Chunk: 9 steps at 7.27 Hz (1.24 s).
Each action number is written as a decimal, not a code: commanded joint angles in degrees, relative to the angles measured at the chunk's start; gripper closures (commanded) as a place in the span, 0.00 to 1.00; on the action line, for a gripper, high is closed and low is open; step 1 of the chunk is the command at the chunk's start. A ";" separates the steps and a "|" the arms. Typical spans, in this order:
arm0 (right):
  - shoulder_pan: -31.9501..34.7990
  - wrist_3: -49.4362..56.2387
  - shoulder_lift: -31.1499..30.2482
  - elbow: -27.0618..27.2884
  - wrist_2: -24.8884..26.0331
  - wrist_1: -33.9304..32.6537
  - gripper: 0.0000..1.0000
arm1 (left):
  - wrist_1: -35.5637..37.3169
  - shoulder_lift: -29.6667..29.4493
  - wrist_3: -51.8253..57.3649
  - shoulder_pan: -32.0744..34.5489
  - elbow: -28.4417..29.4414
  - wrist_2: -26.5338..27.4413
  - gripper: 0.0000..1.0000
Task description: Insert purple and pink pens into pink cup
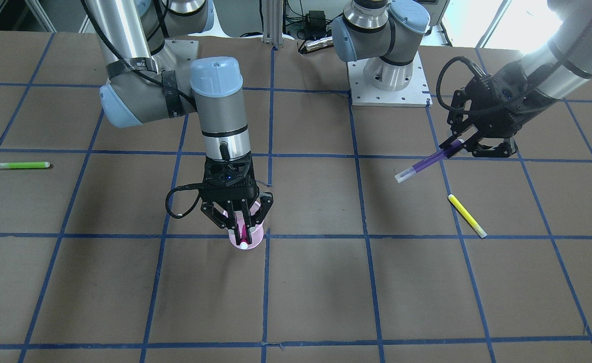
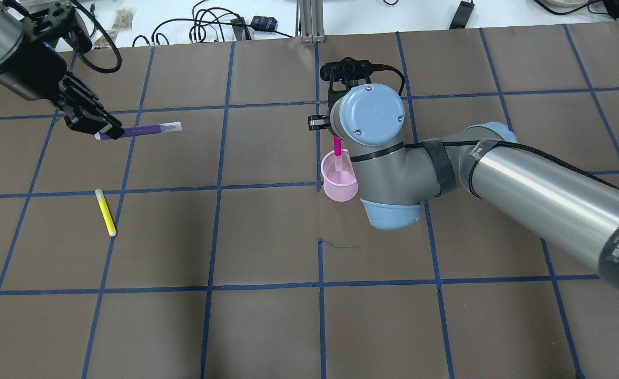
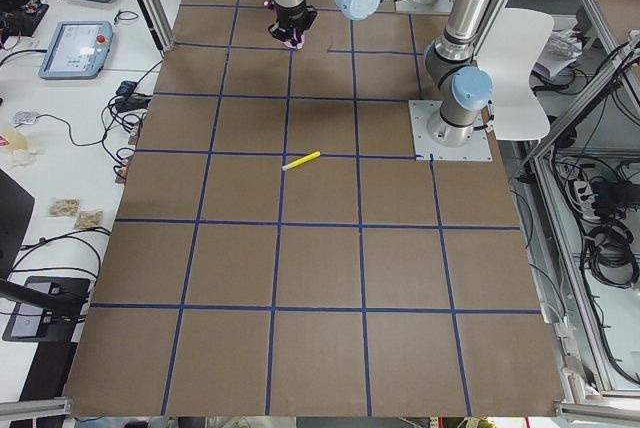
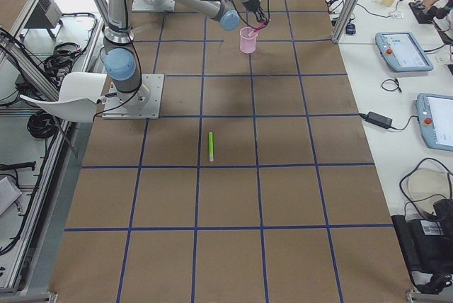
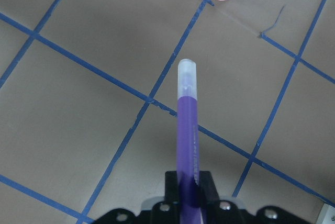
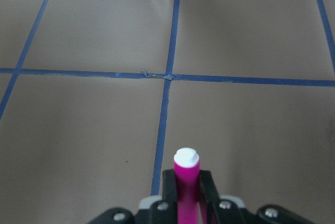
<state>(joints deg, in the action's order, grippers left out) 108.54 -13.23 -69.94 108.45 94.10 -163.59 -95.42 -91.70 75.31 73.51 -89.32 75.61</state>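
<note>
Pens like these are light, stiff plastic sticks with smooth barrels, so a two-finger pinch can let them pivot or slide.

Toward the left edge of the counter (image 2: 267, 326), the left pincer (image 2: 107, 134) is clamped on the tail of the purple pen (image 2: 146, 129). The pen sticks out roughly level above the surface, with its clear cap pointing toward the cup. Held at the very end, it will probably want to droop or twist. It also needs tipping upright before it can drop in.

Just inward of the left pincer, a yellow pen (image 2: 106, 212) lies flat on the counter, apart from everything else.

About midway between the left and right edges, the pink cup (image 2: 339, 184) stands upright with nothing steadying it. It looks thin and light, so a sideways nudge on the rim would likely tip it over.

Directly above the cup, the right pincer (image 1: 244, 228) is closed on the pink pen (image 2: 336, 145). This pen is held at a slant with its clear-capped end inside the cup's mouth, though how deep it reaches I cannot tell.

Toward the right edge, a green pen (image 1: 22, 165) lies flat on the counter.
</note>
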 commanded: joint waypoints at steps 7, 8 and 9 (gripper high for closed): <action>-17.99 6.09 -8.10 -20.16 -7.61 57.03 0.00 | 4.15 -0.14 -16.66 10.21 0.64 3.65 1.00; -18.19 6.37 -8.54 -24.91 -7.62 67.16 0.00 | 5.49 -0.67 -21.38 15.21 0.47 8.10 1.00; -18.19 6.37 -9.06 -29.13 -7.62 75.00 0.00 | 8.20 -1.37 -25.17 20.39 0.29 11.37 1.00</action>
<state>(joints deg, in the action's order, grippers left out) 90.92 -7.39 -78.41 85.04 86.61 -100.29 -90.21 -92.27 55.16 87.59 -88.93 82.77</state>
